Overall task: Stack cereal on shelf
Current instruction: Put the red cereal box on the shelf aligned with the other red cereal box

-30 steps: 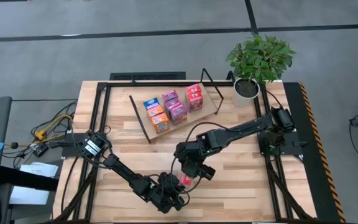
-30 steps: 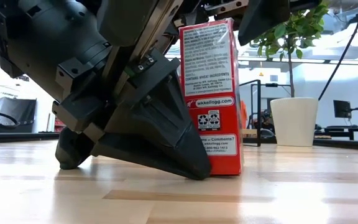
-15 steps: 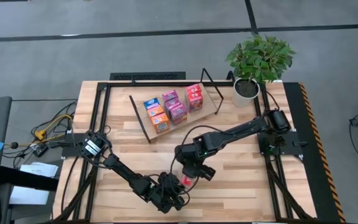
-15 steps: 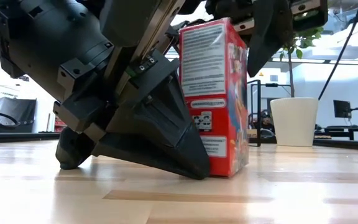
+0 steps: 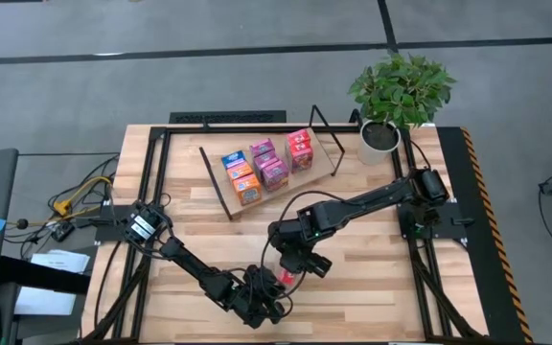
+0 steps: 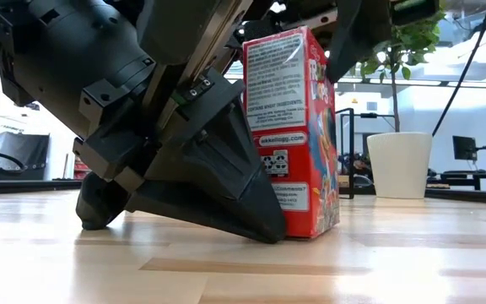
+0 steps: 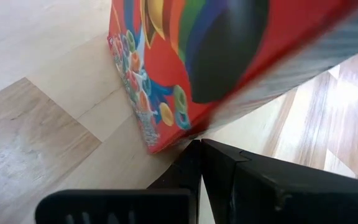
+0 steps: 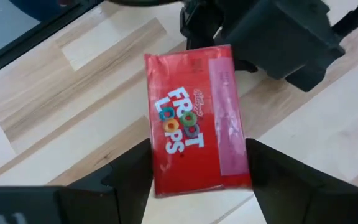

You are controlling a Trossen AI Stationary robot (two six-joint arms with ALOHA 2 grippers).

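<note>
A red cereal box (image 6: 292,135) stands upright on the wooden table near its front edge, also visible from above (image 5: 287,278). My right gripper (image 8: 197,149) comes down over its top, one finger on each side. My left gripper (image 6: 268,230) is shut and slants down to the table, its tip at the foot of the box. The shelf (image 5: 220,184), a tilted plywood board on black rods, stands at the far middle with several small cereal boxes (image 5: 262,165) on it. My left gripper touches the box's bottom edge near a corner (image 7: 169,142) with the tip of its shut fingers (image 7: 194,163). The fingers slant down from the table's left and rest low by the tabletop. My right gripper pinches the box near its top, one finger (image 8: 132,177) on each long side (image 8: 156,162) of the top panel. The fingers point down, slanting from the table's right. The box stands upright with its bottom on the table.
A potted plant in a white pot (image 5: 379,136) stands at the far right corner, beside the shelf's rod frame (image 5: 329,134). Bare tabletop (image 5: 372,278) lies between the shelf and the arms and to the right of the red box.
The red box has turned about its upright axis while staying on the table, so the low view now shows part of its printed front as well as its side panel. My right gripper has tipped a little over the box's top.
</note>
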